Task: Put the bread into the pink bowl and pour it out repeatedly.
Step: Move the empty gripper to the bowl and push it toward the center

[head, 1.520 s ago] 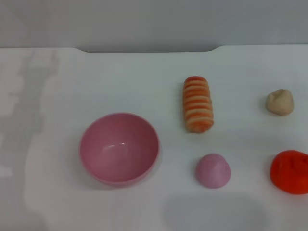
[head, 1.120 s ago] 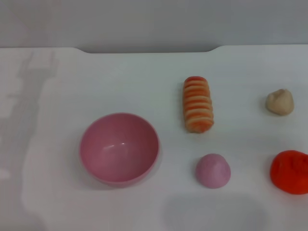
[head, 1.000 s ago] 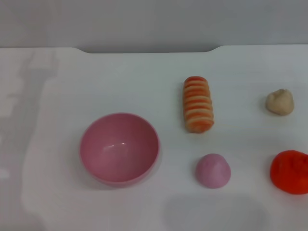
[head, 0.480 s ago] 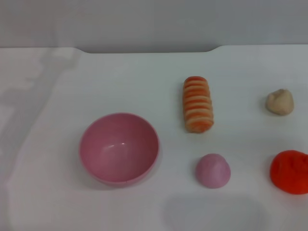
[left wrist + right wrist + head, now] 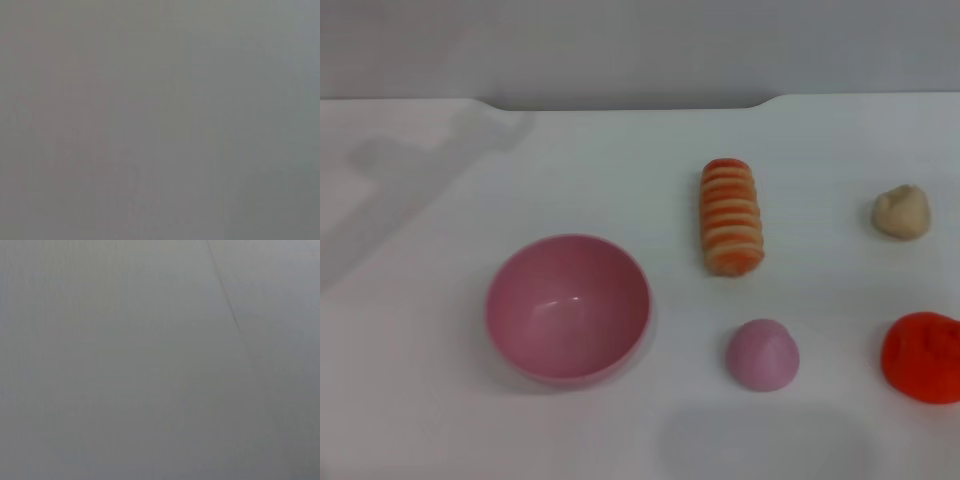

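The bread [image 5: 730, 217], an orange-and-cream striped ridged loaf, lies lengthwise on the white table [image 5: 570, 170], striped side up, right of centre. The pink bowl [image 5: 568, 307] stands upright and empty to the loaf's near left, a short gap away. Neither gripper shows in the head view. Both wrist views show only plain grey surface. A faint arm shadow lies on the table's far left.
A small solid pink dome [image 5: 762, 354] sits near the front, right of the bowl. A small beige lump [image 5: 901, 212] lies at the far right. A red-orange lump [image 5: 923, 357] lies at the right edge. The table's back edge has a dark notch [image 5: 630, 103].
The objects have not moved. The arm shadow on the table's left side has shifted and swung toward the back and right.
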### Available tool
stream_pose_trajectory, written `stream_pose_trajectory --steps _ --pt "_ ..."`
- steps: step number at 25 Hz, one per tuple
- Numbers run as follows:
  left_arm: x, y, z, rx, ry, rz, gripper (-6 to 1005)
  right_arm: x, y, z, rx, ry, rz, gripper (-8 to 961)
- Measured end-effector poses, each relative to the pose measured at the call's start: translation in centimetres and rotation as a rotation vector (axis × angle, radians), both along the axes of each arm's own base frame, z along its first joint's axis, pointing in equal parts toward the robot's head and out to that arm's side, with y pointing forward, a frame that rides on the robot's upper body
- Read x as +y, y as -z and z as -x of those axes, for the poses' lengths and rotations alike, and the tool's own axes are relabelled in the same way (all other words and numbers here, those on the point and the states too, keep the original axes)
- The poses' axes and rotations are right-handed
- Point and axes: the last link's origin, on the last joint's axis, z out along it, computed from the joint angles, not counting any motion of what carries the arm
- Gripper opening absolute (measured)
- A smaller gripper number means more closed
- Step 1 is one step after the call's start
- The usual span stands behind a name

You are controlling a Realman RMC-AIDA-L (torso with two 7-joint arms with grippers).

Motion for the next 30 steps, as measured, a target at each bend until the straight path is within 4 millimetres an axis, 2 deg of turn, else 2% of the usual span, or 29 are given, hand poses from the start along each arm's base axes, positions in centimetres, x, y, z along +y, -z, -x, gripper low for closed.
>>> stream_pose_trajectory --steps 4,10,11,16,18,20,21,30 --pt "0.7 -1.0 -0.2 0.05 -0.074 0.138 587 0.0 -0.2 -0.1 0.003 0.004 -0.007 508" --pt "0.6 -0.7 -0.3 0.163 -0.145 0.286 586 0.0 -0.8 -0.3 0.004 0.011 -0.023 505" --pt "0.1 -0.5 -0.4 0.247 -0.182 0.365 586 0.0 -1.0 -0.4 0.006 0.014 -0.03 505" --pt "-0.7 0.0 -0.4 0.29 -0.209 0.438 586 -0.1 -1.2 -0.7 0.008 0.022 -0.036 503" --pt "-2.5 1.5 -0.1 0.288 -0.229 0.569 586 -0.2 -1.2 -0.8 0.009 0.026 -0.037 502" --pt "-3.0 1.9 0.1 0.284 -0.235 0.599 587 -0.3 -1.2 -0.9 0.011 0.029 -0.037 502" --pt "-3.9 2.8 0.8 0.281 -0.255 0.639 587 -0.3 -1.2 -0.9 0.011 0.03 -0.036 501" --pt "-6.2 5.4 2.5 0.316 -0.282 0.676 592 0.1 -1.0 -0.4 0.007 0.014 -0.03 498"
